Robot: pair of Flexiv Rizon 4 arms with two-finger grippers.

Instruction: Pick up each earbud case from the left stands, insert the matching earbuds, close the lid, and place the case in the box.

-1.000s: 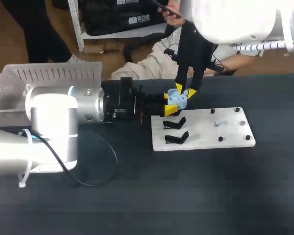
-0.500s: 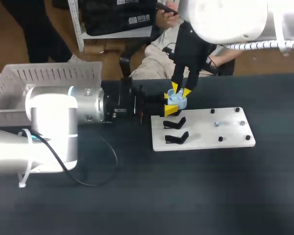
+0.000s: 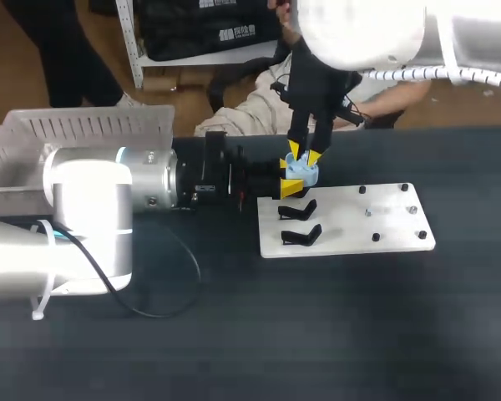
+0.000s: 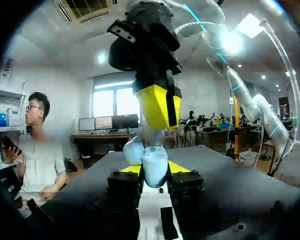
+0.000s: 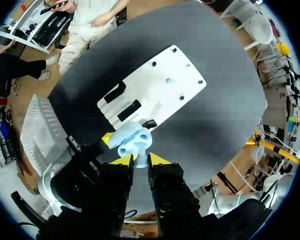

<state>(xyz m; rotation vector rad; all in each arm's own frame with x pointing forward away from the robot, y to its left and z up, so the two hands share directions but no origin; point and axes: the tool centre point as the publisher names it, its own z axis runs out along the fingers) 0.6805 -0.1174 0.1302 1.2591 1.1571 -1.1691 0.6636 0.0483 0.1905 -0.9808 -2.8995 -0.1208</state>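
The table (image 3: 359, 334) is big and dark. My left arm (image 3: 92, 217) lies along the table from its left edge. The left gripper (image 4: 154, 169) has its jaws a little way apart, one on each side of the earbud case (image 4: 152, 162). They press on both sides and hold it tight.

My right arm (image 3: 359, 33) comes in from the far right corner and points down. The right gripper (image 5: 140, 160) hangs right over the case, with its yellow tips just at the case's top. There is only a thin gap between its jaws, and a small pale bit shows in the gap. The jaws pinch it.

A see-through box (image 3: 33, 142) sits at the far left corner of the table. A flat white board (image 3: 359, 230) lies near the middle, closer to the far edge.

The case is light blue, smooth and round. Its lid is open. It is up in the air over the board's far left corner. Two small black stands (image 3: 301, 236) sit on the board just beside it, with nothing on them.
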